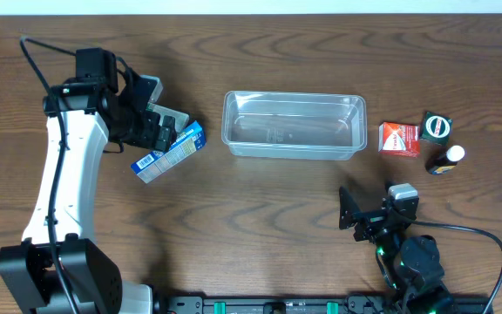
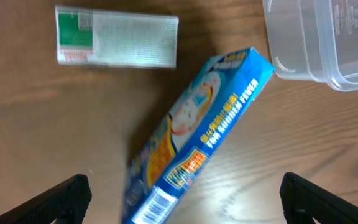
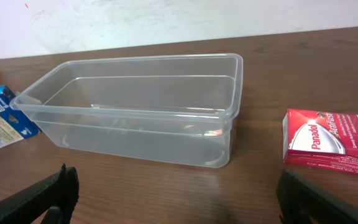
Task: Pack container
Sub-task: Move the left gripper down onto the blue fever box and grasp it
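The clear plastic container stands empty at the table's middle; it also shows in the right wrist view and its corner in the left wrist view. A blue box lies slantwise on the table to its left. My left gripper is open well above this blue box, with the fingers wide apart on either side and not touching it. My right gripper is open and empty, low over the table in front of the container.
A green-and-white pack lies beyond the blue box, partly under the left arm. A red Panadol box, a square dark green box and a small dark bottle lie right of the container.
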You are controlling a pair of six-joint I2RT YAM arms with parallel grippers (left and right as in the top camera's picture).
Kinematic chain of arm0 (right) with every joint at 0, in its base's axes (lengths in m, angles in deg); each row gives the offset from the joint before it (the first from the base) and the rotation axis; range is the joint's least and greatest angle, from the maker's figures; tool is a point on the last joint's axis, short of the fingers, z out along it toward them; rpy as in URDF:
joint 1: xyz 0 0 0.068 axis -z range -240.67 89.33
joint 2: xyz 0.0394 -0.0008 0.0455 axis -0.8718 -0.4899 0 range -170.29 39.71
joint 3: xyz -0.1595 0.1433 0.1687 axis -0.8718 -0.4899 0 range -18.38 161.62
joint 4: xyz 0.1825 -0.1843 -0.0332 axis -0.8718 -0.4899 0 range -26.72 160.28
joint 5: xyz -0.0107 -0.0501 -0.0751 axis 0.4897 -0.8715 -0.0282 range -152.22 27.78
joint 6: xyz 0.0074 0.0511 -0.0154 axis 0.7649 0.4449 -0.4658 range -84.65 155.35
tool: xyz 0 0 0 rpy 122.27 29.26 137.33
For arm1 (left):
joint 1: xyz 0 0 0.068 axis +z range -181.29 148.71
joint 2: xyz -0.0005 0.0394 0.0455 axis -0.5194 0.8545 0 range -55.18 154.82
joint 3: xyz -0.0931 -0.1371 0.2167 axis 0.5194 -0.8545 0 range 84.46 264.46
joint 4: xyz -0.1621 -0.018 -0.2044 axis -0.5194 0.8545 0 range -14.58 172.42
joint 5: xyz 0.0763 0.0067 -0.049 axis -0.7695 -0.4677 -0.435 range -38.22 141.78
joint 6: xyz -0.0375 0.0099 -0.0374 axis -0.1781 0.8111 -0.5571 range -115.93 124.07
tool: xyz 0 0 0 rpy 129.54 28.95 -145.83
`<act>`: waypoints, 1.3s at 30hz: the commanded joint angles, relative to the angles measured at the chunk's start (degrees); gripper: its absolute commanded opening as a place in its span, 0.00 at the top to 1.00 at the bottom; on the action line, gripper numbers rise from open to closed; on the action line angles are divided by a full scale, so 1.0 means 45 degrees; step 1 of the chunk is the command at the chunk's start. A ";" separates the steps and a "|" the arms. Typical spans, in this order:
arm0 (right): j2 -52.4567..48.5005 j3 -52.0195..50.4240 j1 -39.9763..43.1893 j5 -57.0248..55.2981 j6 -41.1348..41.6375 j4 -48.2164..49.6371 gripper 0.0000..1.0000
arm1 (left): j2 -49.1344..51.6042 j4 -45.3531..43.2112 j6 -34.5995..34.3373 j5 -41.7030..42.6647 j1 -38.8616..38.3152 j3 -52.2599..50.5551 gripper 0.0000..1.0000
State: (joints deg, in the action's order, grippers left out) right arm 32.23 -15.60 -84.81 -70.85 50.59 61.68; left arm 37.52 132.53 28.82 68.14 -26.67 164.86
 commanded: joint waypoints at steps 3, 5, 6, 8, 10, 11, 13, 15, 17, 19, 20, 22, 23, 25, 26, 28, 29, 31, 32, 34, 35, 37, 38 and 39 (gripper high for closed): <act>0.0019 -0.0053 -0.0058 -0.0039 -0.0165 0.0005 0.01 | 0.0418 -0.0141 0.2127 0.0024 -0.0369 0.0175 0.02; 0.0019 -0.0049 -0.0058 -0.0039 -0.0165 0.0005 0.01 | 0.0622 -0.0136 0.2123 0.0019 -0.0583 0.0160 0.02; 0.0019 -0.0049 -0.0058 -0.0039 -0.0165 0.0005 0.01 | 0.0719 -0.0141 0.2123 0.0019 -0.0665 0.0155 0.02; 0.0019 -0.0049 -0.0058 -0.0039 -0.0165 0.0005 0.01 | 0.0937 -0.0151 0.2278 -0.0019 -0.0806 0.0155 0.01; 0.0019 -0.0049 -0.0058 -0.0039 -0.0165 0.0005 0.01 | 0.1180 -0.0146 0.2424 -0.0131 -0.0903 0.0151 0.03; 0.0019 -0.0049 -0.0058 -0.0039 -0.0165 0.0005 0.01 | 0.1297 -0.0141 0.2487 -0.0126 -0.0908 0.0151 0.04; 0.0019 -0.0049 -0.0058 -0.0039 -0.0165 0.0005 0.01 | 0.1564 -0.0126 0.2497 -0.0131 -0.0903 0.0146 0.08; 0.0019 -0.0053 -0.0058 -0.0039 -0.0165 0.0005 0.01 | 0.1802 -0.0092 0.2497 -0.0175 -0.0903 0.0136 0.12; 0.0019 -0.0049 -0.0058 -0.0039 -0.0165 0.0005 0.01 | 0.2006 -0.0087 0.2497 -0.0262 -0.0908 0.0131 0.18; 0.0019 -0.0049 -0.0058 -0.0039 -0.0165 0.0005 0.01 | 0.2171 -0.0092 0.2497 -0.0345 -0.0903 0.0131 0.27; 0.0019 -0.0053 -0.0058 -0.0039 -0.0165 0.0005 0.01 | 0.2215 -0.0092 0.2497 -0.0359 -0.0908 0.0126 0.32; 0.0019 -0.0049 -0.0058 -0.0039 -0.0165 0.0005 0.01 | 0.2234 -0.0092 0.2492 -0.0359 -0.0908 0.0121 0.36; 0.0019 -0.0049 -0.0058 -0.0039 -0.0165 0.0005 0.01 | 0.2234 -0.0092 0.2487 -0.0355 -0.0908 0.0121 0.37; 0.0019 -0.0053 -0.0058 -0.0039 -0.0165 0.0005 0.01 | 0.2234 -0.0073 0.2487 -0.0359 -0.0918 0.0107 0.41; 0.0019 -0.0049 -0.0058 -0.0039 -0.0165 0.0005 0.01 | 0.2234 -0.0053 0.2492 -0.0359 -0.0918 0.0049 0.41; 0.0019 -0.0053 -0.0058 -0.0039 -0.0165 0.0005 0.01 | 0.2234 -0.0044 0.2487 -0.0359 -0.0918 -0.0053 0.42; 0.0019 -0.0049 -0.0058 -0.0039 -0.0165 0.0005 0.01 | 0.2234 -0.0034 0.2487 -0.0359 -0.0918 -0.0126 0.43; 0.0019 -0.0053 -0.0058 -0.0039 -0.0165 0.0005 0.01 | 0.2234 -0.0029 0.2487 -0.0359 -0.0918 -0.0287 0.43; 0.0019 -0.0049 -0.0058 -0.0039 -0.0165 0.0005 0.01 | 0.2234 -0.0024 0.2487 -0.0359 -0.0918 -0.0355 0.44; 0.0019 -0.0049 -0.0058 -0.0039 -0.0165 0.0005 0.01 | 0.2234 -0.0053 0.2492 -0.0359 -0.0918 -0.0520 0.44; 0.0019 -0.0053 -0.0058 -0.0039 -0.0165 0.0005 0.01 | 0.2234 -0.0053 0.2497 -0.0359 -0.0918 -0.0583 0.44; 0.0019 -0.0049 -0.0058 -0.0039 -0.0165 0.0005 0.01 | 0.2234 -0.0107 0.2497 -0.0364 -0.0918 -0.0729 0.45; 0.0019 -0.0049 -0.0058 -0.0039 -0.0165 0.0005 0.01 | 0.2234 -0.0097 0.2492 -0.0423 -0.0918 -0.0748 0.44; 0.0019 -0.0049 -0.0058 -0.0039 -0.0165 0.0005 0.01 | 0.2234 -0.0083 0.2492 -0.0461 -0.0918 -0.0753 0.45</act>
State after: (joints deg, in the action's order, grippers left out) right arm 32.23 -15.60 -84.81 -70.85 50.59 61.68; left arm 47.05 131.96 39.90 66.76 -30.71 162.15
